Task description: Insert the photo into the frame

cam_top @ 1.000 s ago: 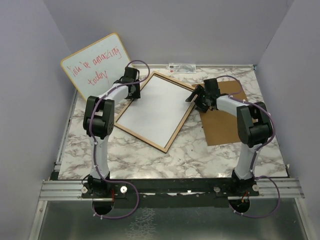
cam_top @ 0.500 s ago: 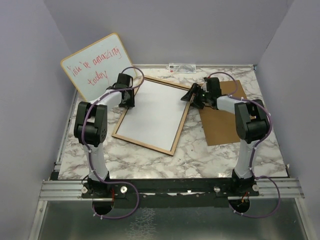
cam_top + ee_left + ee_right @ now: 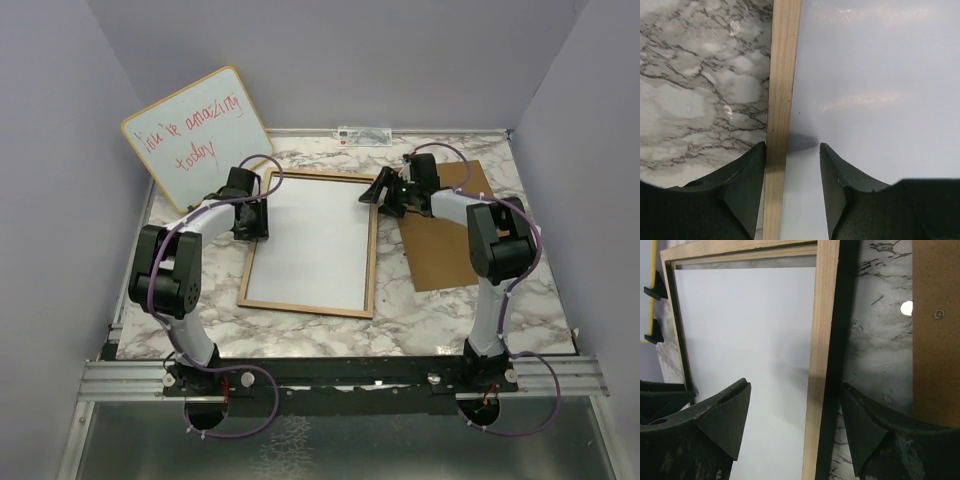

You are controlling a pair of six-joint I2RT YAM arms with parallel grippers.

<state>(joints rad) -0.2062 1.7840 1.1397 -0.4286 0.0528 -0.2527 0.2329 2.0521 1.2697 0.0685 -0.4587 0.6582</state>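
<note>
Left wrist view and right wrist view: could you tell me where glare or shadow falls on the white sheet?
Left wrist view: pale glare streaks cross the glossy white sheet, and a small shadow sits beside the light wood frame rail. Right wrist view: no glare on it, only a soft grey shadow by the rail.

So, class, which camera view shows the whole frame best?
The top external view: all four rails of the frame show. The left wrist view shows only a stretch of one rail; the right wrist, three rails and two corners.
</note>
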